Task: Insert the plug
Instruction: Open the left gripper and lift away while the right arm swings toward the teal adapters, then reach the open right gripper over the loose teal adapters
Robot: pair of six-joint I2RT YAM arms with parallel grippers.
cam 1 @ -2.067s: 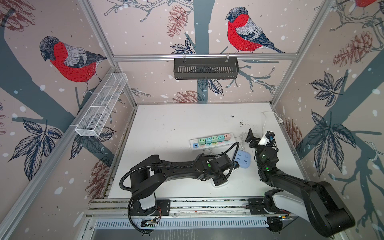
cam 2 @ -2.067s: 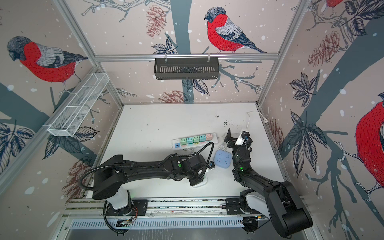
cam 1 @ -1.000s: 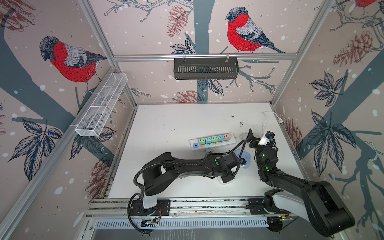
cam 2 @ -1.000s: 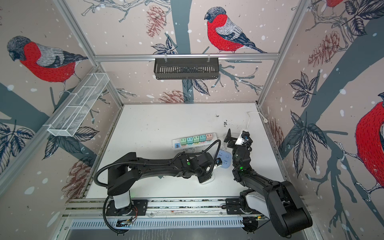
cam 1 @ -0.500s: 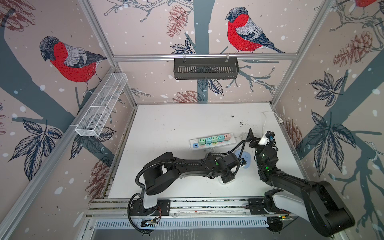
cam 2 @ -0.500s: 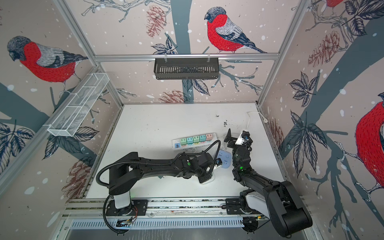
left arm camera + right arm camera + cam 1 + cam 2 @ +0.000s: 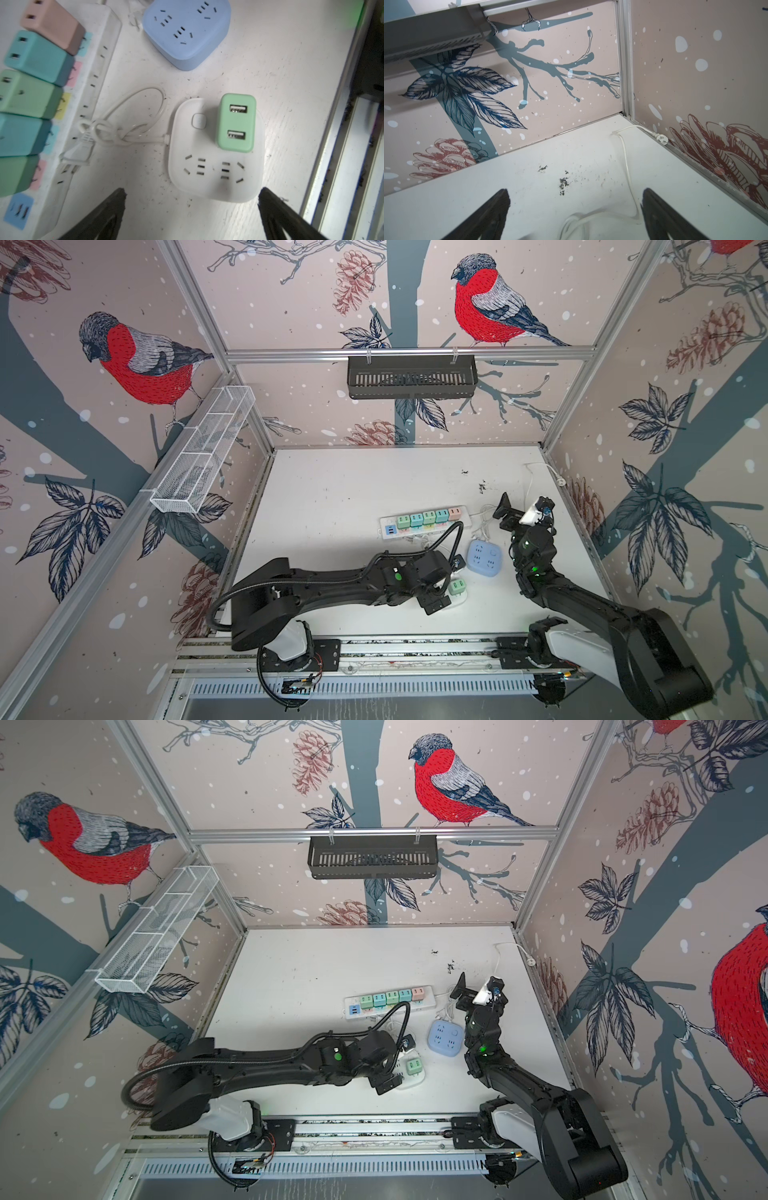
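The green plug [image 7: 235, 122] with two USB ports stands upright in the white square socket block [image 7: 216, 187], beside its round button. Both top views show the plug [image 7: 457, 586] [image 7: 414, 1066] on that block [image 7: 461, 602] near the table's front. My left gripper [image 7: 191, 193] is open, its fingers wide apart on either side of the block and touching nothing. In a top view the left gripper [image 7: 445, 584] stands just left of the plug. My right gripper [image 7: 523, 506] [image 7: 575, 197] is open and empty, raised at the right and facing the back corner.
A blue socket block [image 7: 484, 558] [image 7: 187, 31] lies right of the white power strip [image 7: 463, 514] that holds several coloured plugs. A coiled white cable [image 7: 124, 124] lies between the strip and the white block. Another cable [image 7: 625, 153] runs to the back right corner. A metal rail [image 7: 340, 145] edges the front.
My left gripper has opened and let go of the green plug, which stays standing in the white socket block. The right arm has moved slightly.
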